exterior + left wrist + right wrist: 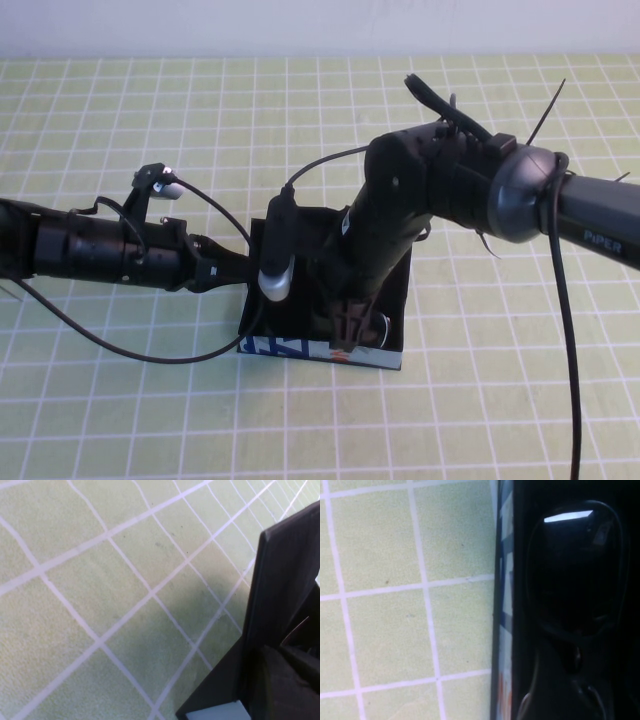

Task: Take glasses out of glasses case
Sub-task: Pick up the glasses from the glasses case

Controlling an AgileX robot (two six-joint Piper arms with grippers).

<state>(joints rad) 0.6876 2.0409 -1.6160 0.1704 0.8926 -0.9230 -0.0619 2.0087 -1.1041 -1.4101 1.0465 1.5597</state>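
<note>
The glasses case (300,350) lies open at the table's middle, its light-blue printed side toward me. It also shows in the left wrist view (285,580) and the right wrist view (504,605). The black glasses (575,565) lie inside it, one dark lens catching light; in the high view only a lens glint (380,328) shows. My left gripper (243,275) is at the case's left wall and shut on that wall. My right gripper (350,322) reaches down into the case, right over the glasses' bridge.
The table (120,400) is covered by a green cloth with a white grid. Black cables (150,350) hang from both arms over the cloth. The right arm hides most of the case's inside in the high view.
</note>
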